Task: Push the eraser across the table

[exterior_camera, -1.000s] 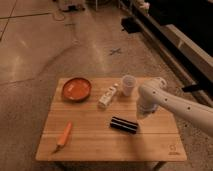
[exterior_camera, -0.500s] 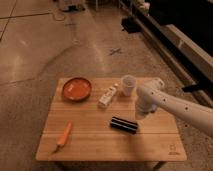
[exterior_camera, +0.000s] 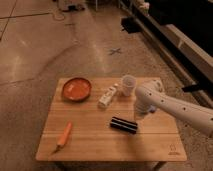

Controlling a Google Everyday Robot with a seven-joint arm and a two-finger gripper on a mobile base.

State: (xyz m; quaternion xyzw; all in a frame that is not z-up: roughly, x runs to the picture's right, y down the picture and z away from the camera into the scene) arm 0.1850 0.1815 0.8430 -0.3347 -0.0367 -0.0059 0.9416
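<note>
The eraser [exterior_camera: 123, 124], a black oblong block with pale stripes, lies on the light wooden table [exterior_camera: 95, 140] a little right of centre. My white arm reaches in from the right over the table's right side. My gripper [exterior_camera: 138, 116] hangs down just right of the eraser's right end, close to it; I cannot tell whether it touches.
An orange bowl [exterior_camera: 76, 88] stands at the back left, a small white bottle [exterior_camera: 107, 96] lies at the back centre, and a white cup [exterior_camera: 128, 85] stands behind my arm. An orange carrot [exterior_camera: 64, 135] lies at the front left. A dark mark [exterior_camera: 172, 150] sits at the front right corner.
My arm has shifted slightly left and down toward the eraser's right end. The eraser and the other objects have not moved.
</note>
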